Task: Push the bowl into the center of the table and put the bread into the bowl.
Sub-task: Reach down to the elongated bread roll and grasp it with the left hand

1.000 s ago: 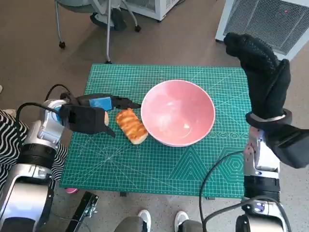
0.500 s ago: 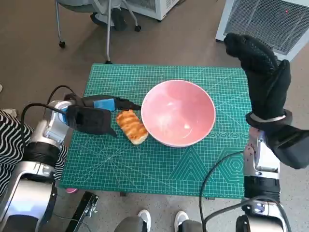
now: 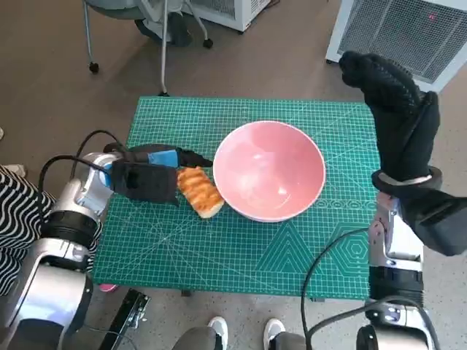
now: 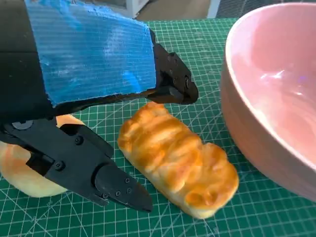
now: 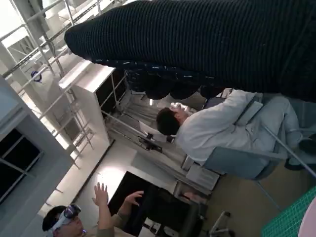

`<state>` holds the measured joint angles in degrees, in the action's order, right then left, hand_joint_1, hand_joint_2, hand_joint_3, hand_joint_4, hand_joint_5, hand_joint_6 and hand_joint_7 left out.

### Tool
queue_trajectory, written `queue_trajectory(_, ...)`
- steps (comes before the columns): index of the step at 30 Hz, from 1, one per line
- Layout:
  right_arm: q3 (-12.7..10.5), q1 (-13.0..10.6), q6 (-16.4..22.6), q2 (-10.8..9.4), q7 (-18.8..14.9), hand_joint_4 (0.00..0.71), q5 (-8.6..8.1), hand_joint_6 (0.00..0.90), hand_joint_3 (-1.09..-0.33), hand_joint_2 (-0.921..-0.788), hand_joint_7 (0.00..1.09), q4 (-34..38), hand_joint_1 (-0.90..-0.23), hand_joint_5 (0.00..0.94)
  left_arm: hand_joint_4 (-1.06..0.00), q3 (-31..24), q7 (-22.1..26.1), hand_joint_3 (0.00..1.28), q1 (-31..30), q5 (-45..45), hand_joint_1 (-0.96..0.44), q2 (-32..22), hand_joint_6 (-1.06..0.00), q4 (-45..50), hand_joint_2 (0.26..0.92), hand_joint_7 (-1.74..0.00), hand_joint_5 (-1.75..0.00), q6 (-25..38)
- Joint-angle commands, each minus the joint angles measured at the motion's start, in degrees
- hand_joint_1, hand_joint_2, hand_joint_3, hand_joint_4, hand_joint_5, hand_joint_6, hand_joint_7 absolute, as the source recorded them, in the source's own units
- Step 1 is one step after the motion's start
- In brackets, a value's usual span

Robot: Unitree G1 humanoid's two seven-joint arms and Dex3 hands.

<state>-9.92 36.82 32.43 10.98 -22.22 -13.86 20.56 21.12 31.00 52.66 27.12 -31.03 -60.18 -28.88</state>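
From the head view the pink bowl (image 3: 268,170) sits mid-table on the green mat (image 3: 219,248) with the bread (image 3: 199,189) just off its left side, left hand (image 3: 146,179) beside it, right hand (image 3: 398,117) raised empty past the right edge; the left wrist view shows black fingers (image 4: 118,187) spread around the loaf, not clamped; the right wrist view hides the glove's fingers.

A pale pink bowl (image 3: 268,169) sits on a teal-green tabletop (image 3: 219,248) marked with a fine pale grid and angled lines. The bread (image 3: 199,190) is golden brown, paler at its near end. The left hand (image 3: 146,179) is black with bright blue tape across its back. The right hand (image 3: 394,109) wears a black knitted glove. The floor (image 3: 66,95) is dull brown, and black-and-white zigzag striped cloth (image 3: 18,208) shows at the left edge.
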Motion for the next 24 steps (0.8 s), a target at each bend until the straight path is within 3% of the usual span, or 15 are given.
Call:
queue_trajectory(1, -0.1, -1.7, -0.9, 0.2, -0.1, 0.174, -0.75, 0.086, -0.631, -0.921, 0.42, -0.1, -0.77, 0.001, -0.26, 1.0, -1.7, 0.01, 1.6, 1.4, -0.21, 0.5, -0.46, -2.2, 0.74, -0.03, -0.02, -0.7)
queue_trajectory(12, -0.3, -2.1, -1.0, 0.3, -0.1, 0.175, -0.85, 0.087, -0.63, -0.921, 0.42, -0.5, -0.777, 0.001, -0.36, 2.9, -6.3, 0.01, 2.3, 3.6, -0.15, 1.8, -0.52, -6.9, 0.754, -0.03, -0.03, -1.8)
queue_trajectory(24, -0.4, -2.4, -1.3, 0.3, 0.0, 0.175, -0.78, 0.091, -0.631, -0.921, 0.42, -0.8, -0.763, 0.001, -0.56, 5.8, -10.6, 0.02, 2.6, 6.9, -0.12, 2.6, -0.72, -10.5, 0.801, -0.11, -0.05, 0.4)
